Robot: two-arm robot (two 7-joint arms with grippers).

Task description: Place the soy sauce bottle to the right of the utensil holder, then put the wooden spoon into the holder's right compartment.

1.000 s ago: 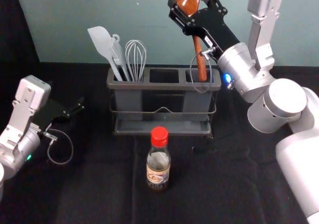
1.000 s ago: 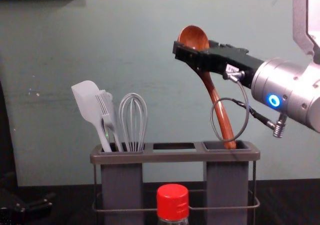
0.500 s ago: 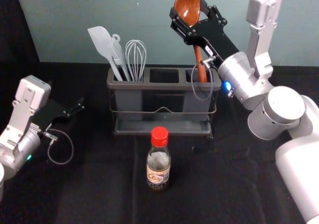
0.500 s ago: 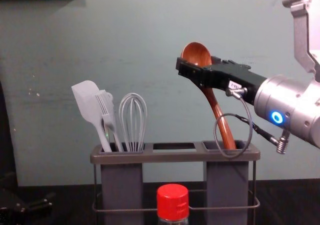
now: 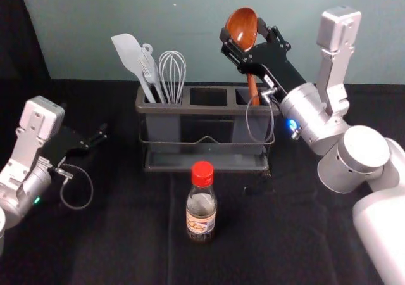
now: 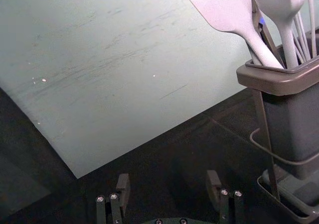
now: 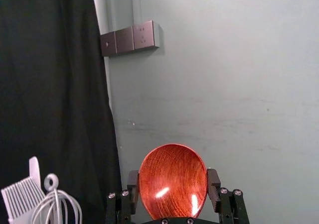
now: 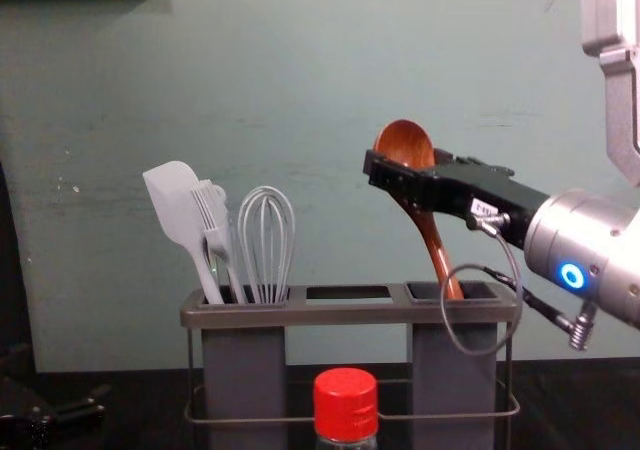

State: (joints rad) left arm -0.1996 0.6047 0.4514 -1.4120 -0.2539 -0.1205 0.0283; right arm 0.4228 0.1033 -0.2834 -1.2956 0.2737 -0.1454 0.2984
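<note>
Above the utensil holder point(image 5: 207, 109), my right gripper point(image 5: 243, 39) is shut on the wooden spoon point(image 5: 242, 28), bowl up, its handle reaching down into the right compartment. In the chest view the right gripper point(image 8: 402, 170) grips the spoon point(image 8: 432, 238) by its bowl, and the spoon leans. The right wrist view has the spoon's bowl point(image 7: 172, 181) between the fingers of the right gripper point(image 7: 172, 189). The soy sauce bottle point(image 5: 201, 202) stands upright in front of the holder, near its middle. My left gripper point(image 5: 100, 137) is parked at the left; its fingers point(image 6: 123, 190) are apart in the left wrist view.
A grey spatula point(image 5: 131, 57), a brush and a whisk point(image 5: 172, 76) stand in the holder's left compartment. The middle compartment point(image 5: 208, 97) lies between the two filled ones. A wall point(image 8: 300, 70) rises behind the holder. Bare black cloth point(image 5: 304, 234) lies right of the bottle.
My right gripper has come down with the spoon, whose handle now sits deeper in the right compartment. The bottle and the left arm are where they were.
</note>
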